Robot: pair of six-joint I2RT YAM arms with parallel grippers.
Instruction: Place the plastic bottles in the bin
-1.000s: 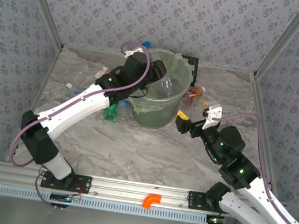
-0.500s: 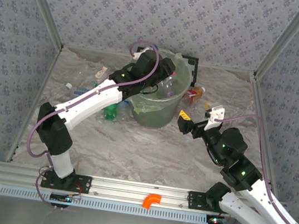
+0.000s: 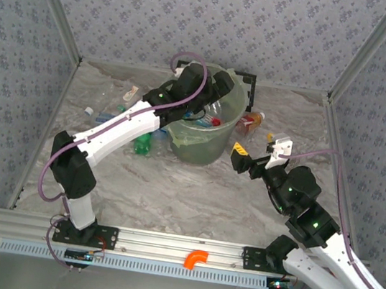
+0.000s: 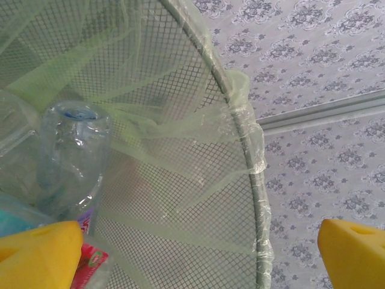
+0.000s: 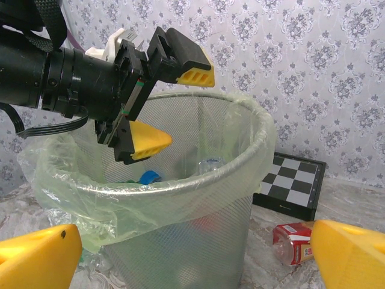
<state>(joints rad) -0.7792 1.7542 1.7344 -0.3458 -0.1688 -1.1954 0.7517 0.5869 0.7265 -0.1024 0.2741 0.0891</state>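
The drop-off step is in hand. The left gripper [image 5: 171,108] hangs over the mouth of the mesh bin [image 3: 203,146], which stands at 12 o'clock on the table [image 3: 172,185]. Its yellow pads are spread wide with nothing between them. Below it, inside the pale green liner [image 4: 243,102], a clear bottle [image 4: 72,156] lies base-up against the mesh wall, and a blue cap shows deeper down. So I judge this delivery finished, with the bottle in the bin.

The right gripper [image 3: 258,145] waits at 4 o'clock of the bin, released and empty, pointing at the bin wall. A red-labelled bottle [image 5: 295,241] lies on its side at 3 o'clock of the bin, just in front of a checkerboard [image 5: 295,183] leaning at the back.

Plenty is left to do. A green bottle [image 3: 144,143] lies at 8 o'clock of the bin, close to its foot. Several more plastic bottles [image 3: 121,101] are scattered from 9 to 10 o'clock (their exact count is hard to tell).

Next, the left arm needs to rise clear of the rim without snagging the loose liner, then swing toward 8 o'clock for the green bottle. The right arm is well placed to take the red-labelled bottle. It would need to close across the bottle's body, since a round bottle lying flat may roll away.
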